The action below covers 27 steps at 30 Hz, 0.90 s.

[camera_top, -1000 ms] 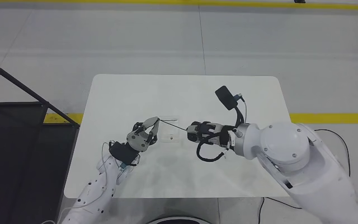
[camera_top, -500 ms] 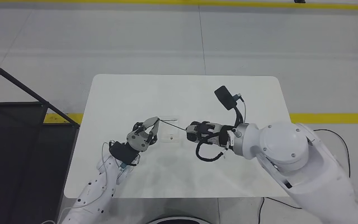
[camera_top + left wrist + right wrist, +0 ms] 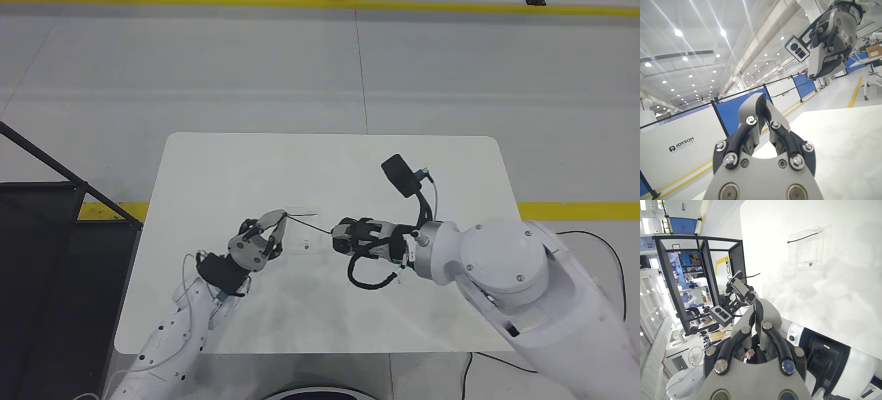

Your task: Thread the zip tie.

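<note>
The threading looks set up but not yet made: the zip tie (image 3: pixel 310 222) is held in the air above the table (image 3: pixel 400 170), its black strap running almost straight from one arm to the other. The left gripper (image 3: pixel 763 100) has its jaws closed on one end, and the right wrist view shows a short stub of strap poking out past them. The right gripper (image 3: pixel 755 305) faces it from just across, jaws closed on the other end. No loop is formed, and which end carries the head is too small to tell. By my reading, the next move calls for bending the strap round so that the free tip meets the slot in the head. That needs the two wrists to turn toward each other and line up finely, probably with one end let go enough to slide. The strap is thin and springy, so it may flick out of line. Under the two grippers a clear tray (image 3: pixel 806 256) lies on the table with a spare zip tie (image 3: pixel 802 238) in it. It sits low enough not to hinder work done in the air.
</note>
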Each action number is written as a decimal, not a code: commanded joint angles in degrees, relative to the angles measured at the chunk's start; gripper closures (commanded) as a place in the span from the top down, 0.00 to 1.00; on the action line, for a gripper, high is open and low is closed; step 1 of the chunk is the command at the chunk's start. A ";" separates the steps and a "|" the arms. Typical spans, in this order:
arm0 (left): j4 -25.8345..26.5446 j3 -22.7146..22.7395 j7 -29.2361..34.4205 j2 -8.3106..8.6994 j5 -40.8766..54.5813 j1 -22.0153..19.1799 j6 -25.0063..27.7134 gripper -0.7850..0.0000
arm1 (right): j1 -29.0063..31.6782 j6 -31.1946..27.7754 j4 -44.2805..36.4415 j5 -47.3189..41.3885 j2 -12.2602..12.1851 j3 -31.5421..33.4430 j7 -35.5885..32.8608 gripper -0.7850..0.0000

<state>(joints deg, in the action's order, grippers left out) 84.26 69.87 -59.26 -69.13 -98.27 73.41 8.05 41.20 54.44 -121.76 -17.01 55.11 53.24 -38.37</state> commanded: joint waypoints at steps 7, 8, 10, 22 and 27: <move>-0.09 0.01 -0.27 -0.01 0.18 0.02 -0.04 0.00 | 0.10 -0.62 0.17 -0.48 0.12 -0.14 0.41 0.00; -0.05 0.05 -0.40 -0.04 0.68 0.02 -0.10 0.00 | 0.14 -0.71 0.16 -0.44 0.12 -0.12 0.47 0.00; -0.07 0.13 -0.37 -0.09 1.71 0.04 0.16 0.00 | 0.31 -0.81 0.12 -0.37 0.08 -0.06 0.47 0.00; -0.26 0.99 0.10 0.10 3.41 -0.47 3.73 0.00 | 4.25 -2.56 -2.70 1.69 -0.95 1.70 0.00 0.00; -0.47 0.83 -0.15 0.14 3.09 -0.74 4.57 0.00 | 4.91 -3.10 -2.90 1.86 -1.12 2.17 -0.20 0.00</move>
<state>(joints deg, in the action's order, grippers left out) 83.87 70.70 -59.33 -69.00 -95.17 72.72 12.51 46.01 51.43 -124.68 -15.06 54.00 55.31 -38.56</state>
